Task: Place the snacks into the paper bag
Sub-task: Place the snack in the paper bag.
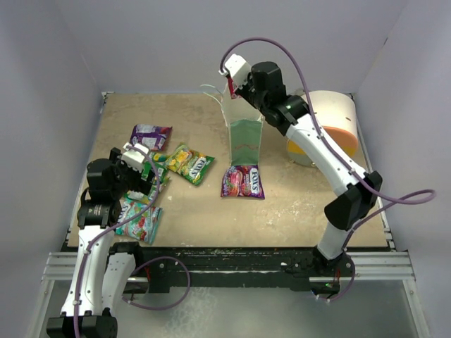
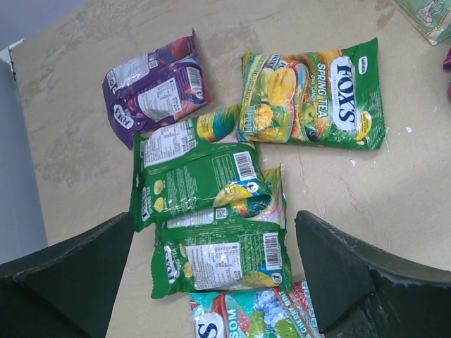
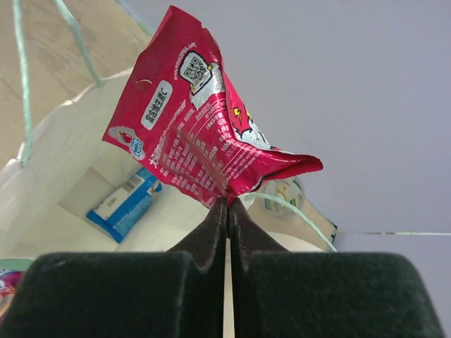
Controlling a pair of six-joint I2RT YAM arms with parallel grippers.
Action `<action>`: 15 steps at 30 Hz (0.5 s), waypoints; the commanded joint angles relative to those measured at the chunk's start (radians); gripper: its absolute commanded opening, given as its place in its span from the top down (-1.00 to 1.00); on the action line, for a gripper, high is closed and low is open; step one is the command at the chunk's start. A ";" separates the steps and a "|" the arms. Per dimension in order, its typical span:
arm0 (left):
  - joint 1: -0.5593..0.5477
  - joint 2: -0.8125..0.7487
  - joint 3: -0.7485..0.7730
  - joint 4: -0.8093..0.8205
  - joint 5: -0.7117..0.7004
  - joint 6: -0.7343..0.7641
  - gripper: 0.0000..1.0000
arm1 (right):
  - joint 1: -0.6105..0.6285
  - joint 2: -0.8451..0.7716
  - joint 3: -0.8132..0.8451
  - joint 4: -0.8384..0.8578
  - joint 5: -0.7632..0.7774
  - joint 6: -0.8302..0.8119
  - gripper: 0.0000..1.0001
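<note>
Nearest us, our left gripper hovers with jaws spread wide over two overlapping green packets, a teal packet just beside them (cut off in the wrist view). Farther out, a magenta packet lies flat at the foot of the paper bag. Above the bag's open mouth our right gripper pinches a red packet; a blue packet lies inside
</note>
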 commanded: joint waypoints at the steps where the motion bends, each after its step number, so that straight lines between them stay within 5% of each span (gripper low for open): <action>1: 0.007 -0.008 0.000 0.039 0.023 0.010 -0.98 | -0.001 0.037 0.111 -0.059 0.091 -0.046 1.00; 15: 0.008 -0.016 -0.004 0.040 0.028 0.013 -0.98 | 0.029 0.149 0.174 -0.202 0.132 -0.111 1.00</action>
